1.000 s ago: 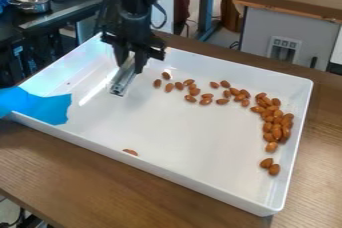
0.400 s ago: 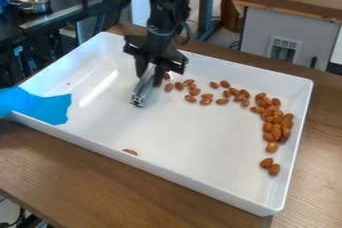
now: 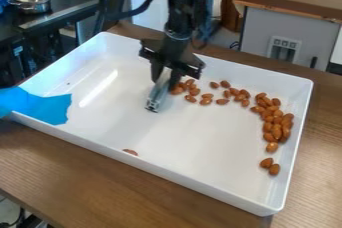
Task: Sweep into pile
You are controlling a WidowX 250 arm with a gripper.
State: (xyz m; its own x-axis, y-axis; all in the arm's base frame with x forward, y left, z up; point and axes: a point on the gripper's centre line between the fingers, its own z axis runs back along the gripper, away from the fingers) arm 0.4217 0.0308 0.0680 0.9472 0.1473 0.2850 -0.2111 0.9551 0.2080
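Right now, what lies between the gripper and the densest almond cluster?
A loose string of almonds on the tray, seen in the camera view.

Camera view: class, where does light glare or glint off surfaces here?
Camera view: a bright slanting streak of glare on the floor of the white tray, picture-left of the metal bar; camera view, upper left: pale glints on the steel pot.

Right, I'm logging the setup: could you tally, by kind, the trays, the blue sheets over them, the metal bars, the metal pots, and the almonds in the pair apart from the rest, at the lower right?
Tray: 1
Blue sheet: 1
Metal bar, in the tool: 1
Metal pot: 1
Almonds in that pair: 2
Total: 6
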